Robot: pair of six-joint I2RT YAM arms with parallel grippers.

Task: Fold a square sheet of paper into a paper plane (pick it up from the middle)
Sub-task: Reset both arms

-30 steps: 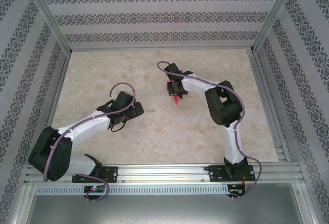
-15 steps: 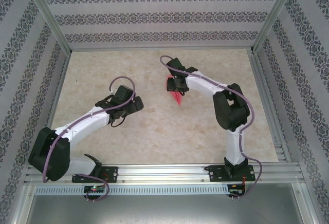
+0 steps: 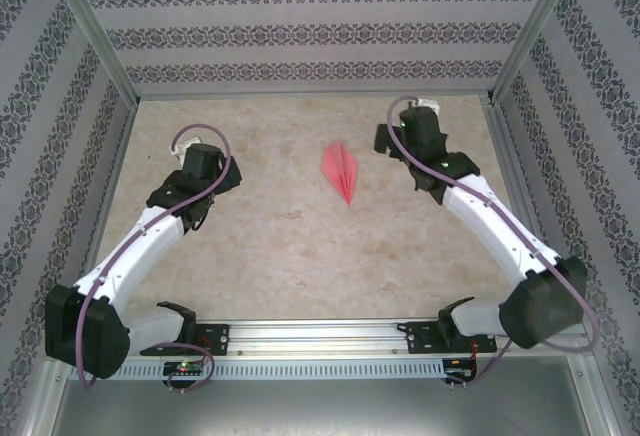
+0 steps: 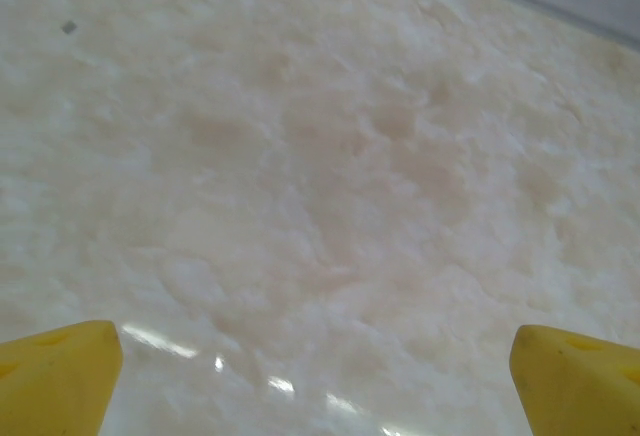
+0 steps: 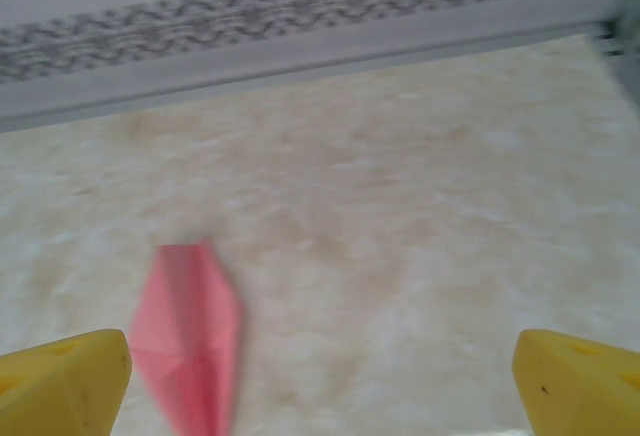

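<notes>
You see the paper plane (image 3: 341,170) lying flat near the table's middle, between the arms. It is a slim salmon-pink dart, apparently creased down its centre. Left gripper (image 4: 315,381) and right gripper (image 5: 320,386) gape wide, holding nothing. The table (image 3: 280,256) is pale and marbled, and patterned walls (image 3: 300,31) enclose it.

From above and behind the arm bases we look down on the whole table (image 3: 300,256). Our left wrist view sits close over the tabletop, facing its edge. Our right, higher up, faces the patterned wall (image 5: 300,1) and shares the paper plane (image 3: 339,171) (image 5: 190,346) with the overhead view.
</notes>
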